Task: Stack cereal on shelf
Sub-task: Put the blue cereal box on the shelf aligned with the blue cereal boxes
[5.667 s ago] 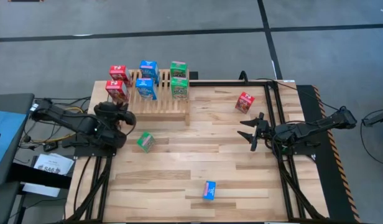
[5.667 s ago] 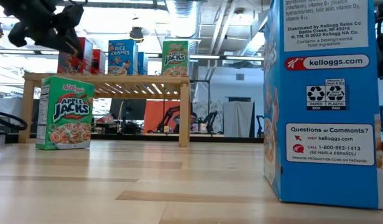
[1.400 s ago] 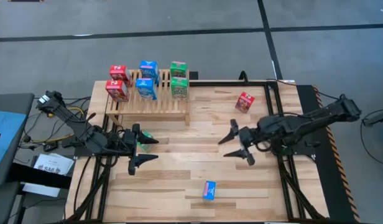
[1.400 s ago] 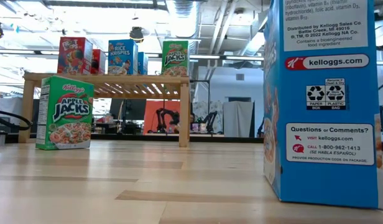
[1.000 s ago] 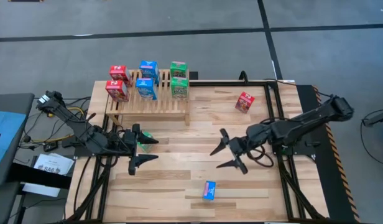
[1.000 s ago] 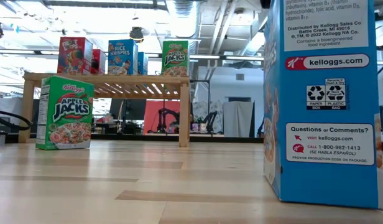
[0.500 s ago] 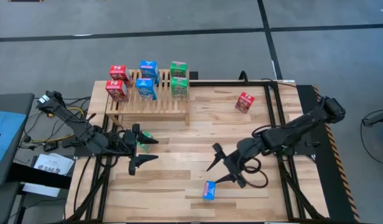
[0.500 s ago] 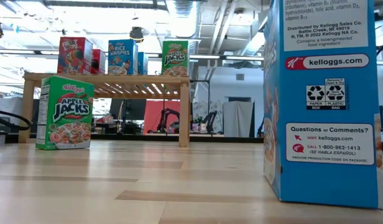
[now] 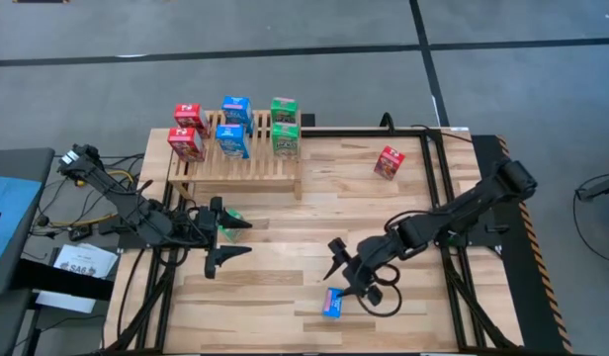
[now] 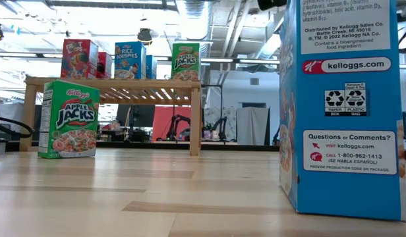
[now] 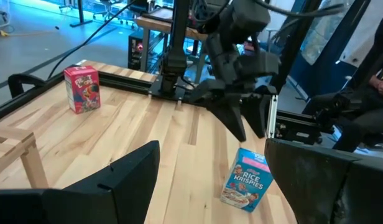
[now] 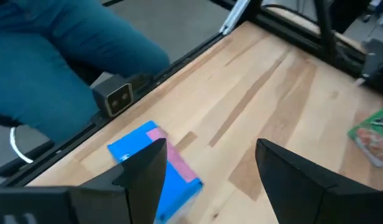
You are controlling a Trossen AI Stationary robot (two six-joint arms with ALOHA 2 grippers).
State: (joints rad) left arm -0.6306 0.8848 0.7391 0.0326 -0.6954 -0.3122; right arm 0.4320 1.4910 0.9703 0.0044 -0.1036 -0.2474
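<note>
High view: my right claw (image 9: 345,272) hangs with fingers spread just above a blue box (image 9: 332,302) standing alone near the table's front edge, not yet touching it. My left claw (image 9: 225,242), also spread wide and gripping nothing, waits at the left side of the table (image 9: 285,316), its far finger above a green box (image 9: 228,222) that stands on the planks in front of the shelf (image 9: 247,163).

Six boxes already stand on the shelf in two rows: red (image 9: 186,143), blue (image 9: 230,140) and green (image 9: 286,138) in front, with red (image 9: 189,116), blue (image 9: 236,111) and green (image 9: 283,108) behind them. One more red box (image 9: 389,162) stands by itself on the table toward the right rear, well apart from everything else.

From my right wrist, the blue box (image 12: 155,165) shows partly behind one dark finger (image 12: 145,177). From my left wrist, the same box (image 11: 244,180) reads Rice Krispies, sitting beneath the right arm's parted fingers (image 11: 232,118). A person's leg in blue fills the room beyond the table edge.
</note>
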